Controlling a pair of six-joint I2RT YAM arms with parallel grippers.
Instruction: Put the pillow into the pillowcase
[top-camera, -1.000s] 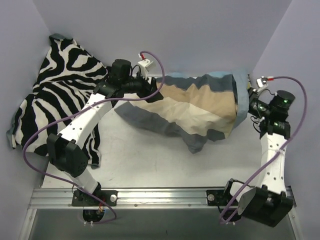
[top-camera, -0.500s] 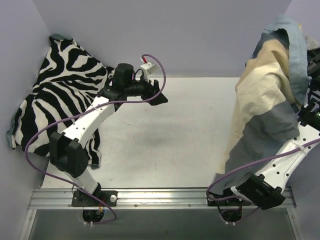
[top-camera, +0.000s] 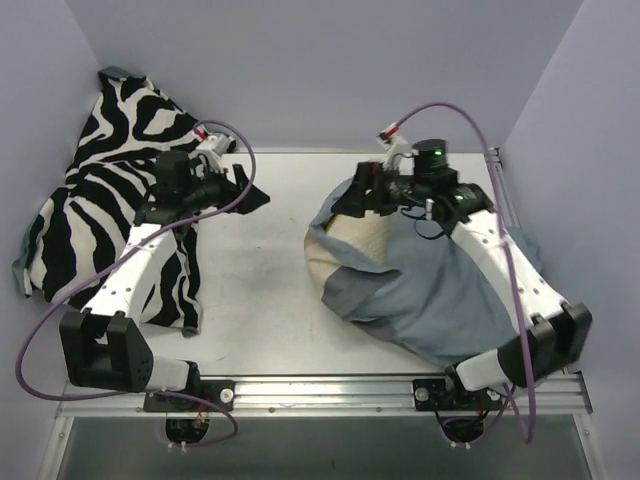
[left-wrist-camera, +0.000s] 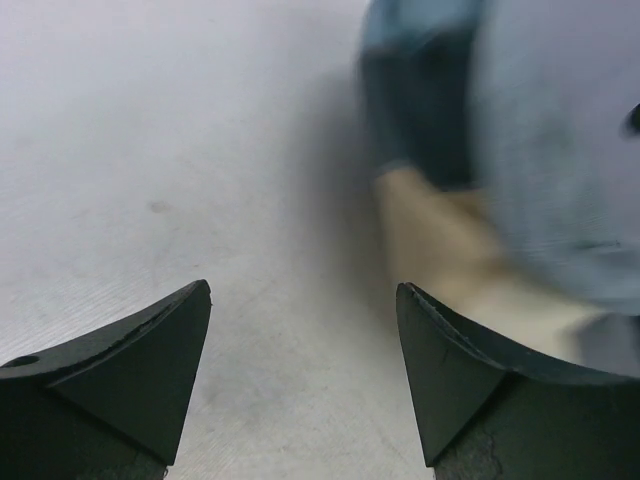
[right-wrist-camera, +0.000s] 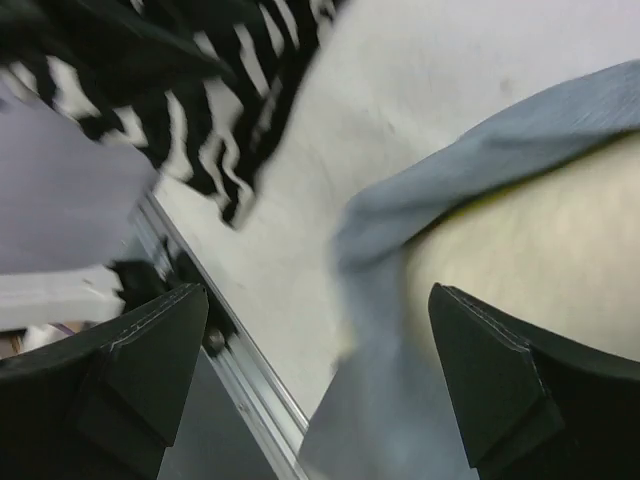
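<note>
This is a lab test cell, not a home. My left arm (top-camera: 135, 265) and right arm (top-camera: 505, 265) are bolted to an aluminium rail (top-camera: 320, 390) along the near edge of a white table (top-camera: 270, 290). Plain lilac walls (top-camera: 330, 60) box in its far edge and both sides. Purple cables (top-camera: 445, 106) loop off my wrists.

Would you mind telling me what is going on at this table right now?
The striped and grey-blue cloth pillowcase lies bunched on the white table, with what looks like the cream pillow showing at its mouth. The right gripper hovers open at that mouth, gripping nothing. The left gripper is open above bare table, beside a zebra-print cloth.
</note>
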